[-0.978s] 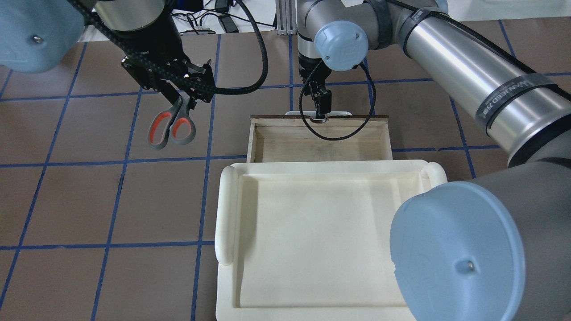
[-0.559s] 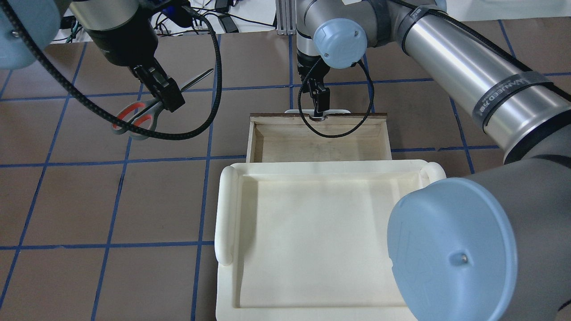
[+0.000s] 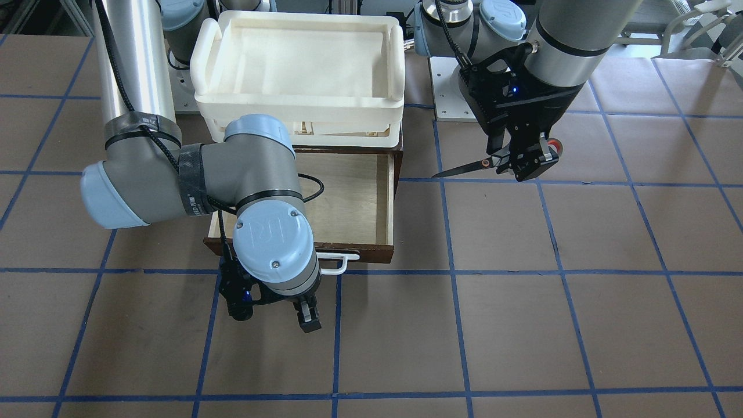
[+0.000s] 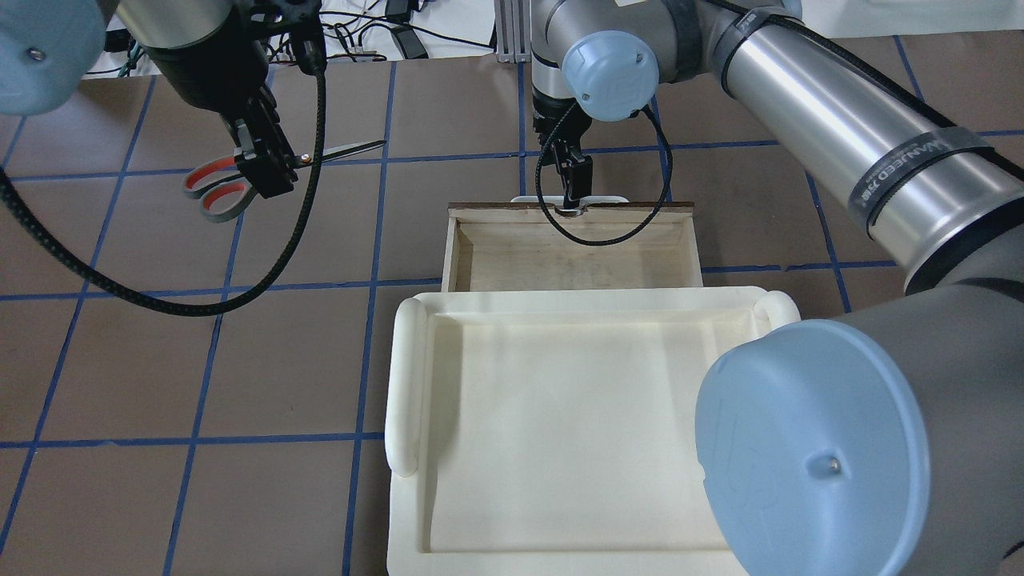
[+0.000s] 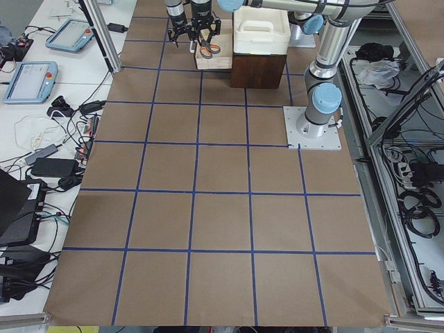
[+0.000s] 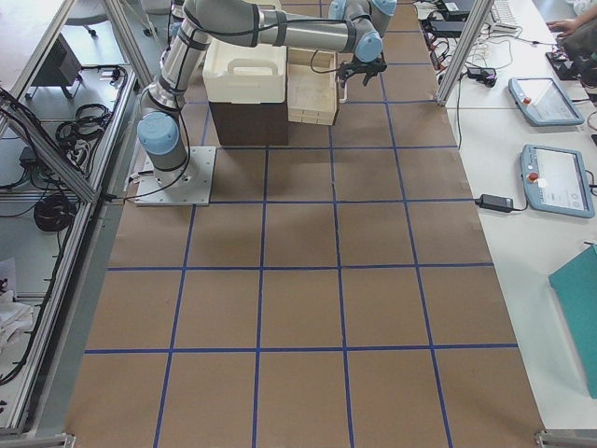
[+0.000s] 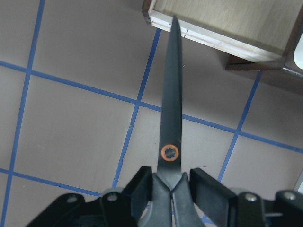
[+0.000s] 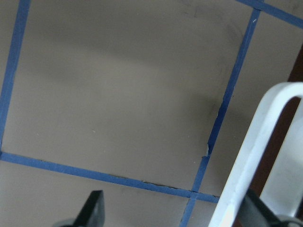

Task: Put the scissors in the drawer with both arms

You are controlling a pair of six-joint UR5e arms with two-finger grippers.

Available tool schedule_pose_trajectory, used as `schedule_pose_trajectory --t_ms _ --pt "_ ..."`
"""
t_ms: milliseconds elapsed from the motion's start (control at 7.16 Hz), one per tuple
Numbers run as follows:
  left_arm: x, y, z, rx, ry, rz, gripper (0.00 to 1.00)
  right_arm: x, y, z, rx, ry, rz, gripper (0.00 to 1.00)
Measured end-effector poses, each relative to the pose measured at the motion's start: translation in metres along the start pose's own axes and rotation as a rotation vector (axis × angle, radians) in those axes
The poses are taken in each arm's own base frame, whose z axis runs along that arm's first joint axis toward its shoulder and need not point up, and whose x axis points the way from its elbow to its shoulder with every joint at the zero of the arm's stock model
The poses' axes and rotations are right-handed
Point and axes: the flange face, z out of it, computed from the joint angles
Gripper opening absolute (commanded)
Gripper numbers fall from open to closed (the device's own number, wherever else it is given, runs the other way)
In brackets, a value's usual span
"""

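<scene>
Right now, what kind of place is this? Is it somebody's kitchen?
Probably a robot lab, not a kitchen. Two robot arms stand on a big table marked with blue tape squares, and control tablets and cables lie on side benches.

Seen from overhead, with twelve o'clock pointing away from the robot, a tray [image 4: 408,376] is sitting at six o'clock on the tabletop [image 4: 160,360], on top of a cabinet [image 5: 258,69]. A drawer [image 4: 572,256] is sticking out from under the tray toward twelve o'clock. Its handle [image 4: 610,199] is lying along its far side. The right tool [image 4: 570,180] is hanging at that handle. At the drawer's ten o'clock, apart from it, the left tool [image 4: 268,168] is holding scissors [image 4: 212,188] above the tabletop. The blades are pointing to three o'clock and the finger loops to nine.
</scene>
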Motion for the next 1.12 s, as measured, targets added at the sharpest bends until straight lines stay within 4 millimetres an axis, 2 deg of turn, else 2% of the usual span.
schedule_pose_trajectory --t_ms 279,559,699,838,1118 --pt "0.005 -0.002 0.000 0.000 -0.007 0.087 0.20 0.020 0.002 -0.043 0.010 -0.041 -0.018 1.00" --pt "0.009 -0.012 0.000 0.001 -0.018 0.144 0.20 0.047 0.000 -0.087 0.072 -0.088 -0.222 1.00" --pt "0.011 -0.030 0.004 0.007 -0.039 0.180 0.15 0.058 -0.005 -0.102 0.116 -0.098 -0.364 1.00" --pt "0.013 -0.057 0.013 0.020 -0.065 0.214 0.14 0.067 -0.017 -0.114 0.142 -0.101 -0.478 1.00" --pt "0.022 -0.119 0.052 0.030 -0.047 0.243 0.14 0.085 -0.064 -0.138 0.163 -0.104 -0.681 1.00"
